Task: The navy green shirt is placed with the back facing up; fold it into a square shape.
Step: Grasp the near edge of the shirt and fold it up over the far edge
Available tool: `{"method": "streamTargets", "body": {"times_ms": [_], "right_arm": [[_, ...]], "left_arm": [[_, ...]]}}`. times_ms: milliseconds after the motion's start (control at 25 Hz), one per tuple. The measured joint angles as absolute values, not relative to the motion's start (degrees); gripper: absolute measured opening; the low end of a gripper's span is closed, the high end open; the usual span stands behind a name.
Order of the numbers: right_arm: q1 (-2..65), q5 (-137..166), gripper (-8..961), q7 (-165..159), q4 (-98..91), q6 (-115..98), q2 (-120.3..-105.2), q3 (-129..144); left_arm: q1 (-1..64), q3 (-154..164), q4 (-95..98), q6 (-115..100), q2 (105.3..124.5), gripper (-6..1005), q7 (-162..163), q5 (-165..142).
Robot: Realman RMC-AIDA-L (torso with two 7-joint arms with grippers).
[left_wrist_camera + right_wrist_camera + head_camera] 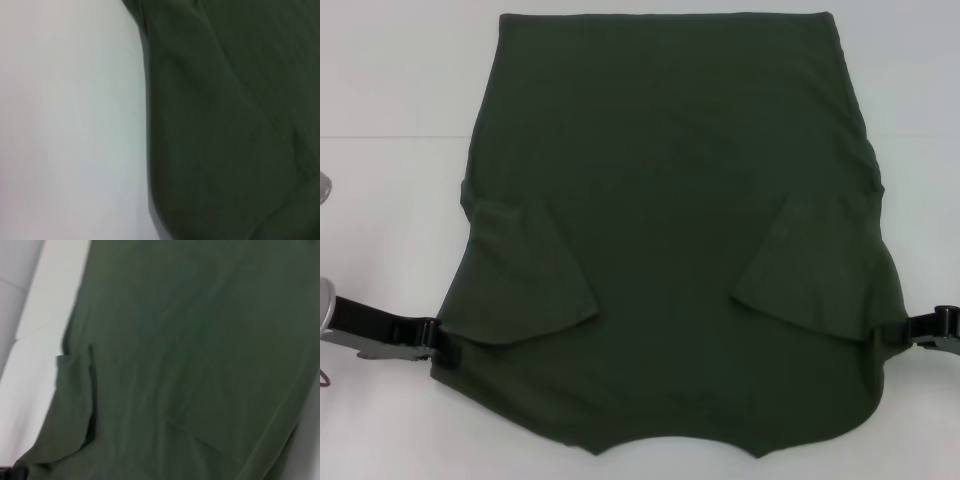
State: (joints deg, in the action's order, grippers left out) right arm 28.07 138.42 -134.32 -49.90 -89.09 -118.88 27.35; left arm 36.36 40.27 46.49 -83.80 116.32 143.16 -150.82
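The navy green shirt lies flat on the white table, plain side up, with its neckline curve at the near edge. Both sleeves are folded inward onto the body, one on the left and one on the right. My left gripper sits low at the shirt's near-left shoulder edge and touches the cloth. On the other side, my right gripper is beside the near-right shoulder edge. The left wrist view shows the shirt's edge against the table. Green cloth fills the right wrist view.
Bare white table lies on both sides of the shirt and beyond its far hem. A grey rounded part shows at the left edge of the head view.
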Motion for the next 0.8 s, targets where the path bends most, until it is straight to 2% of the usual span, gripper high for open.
{"method": "streamTargets", "body": {"times_ms": [320, 560, 680, 800], "right_arm": [[27.91, 137.04, 36, -125.82, -50.70, -92.67, -118.34, 27.24], [27.88, 137.01, 35, -117.60, -50.72, -97.70, -117.19, 27.29], [28.06, 137.01, 35, -112.97, -50.62, -100.95, -117.14, 27.37], [28.10, 137.08, 35, -107.99, -50.62, -104.54, -117.32, 27.41]], "left_arm": [[35.90, 36.56, 44.96, -85.87, 114.93, 40, 141.34, -150.82], [35.26, 35.75, 41.78, -88.64, 112.41, 40, 139.15, -150.82], [35.24, 35.50, 40.58, -91.02, 111.03, 40, 137.98, -150.82], [35.08, 35.50, 40.45, -92.31, 110.53, 40, 137.44, -150.82]]}}
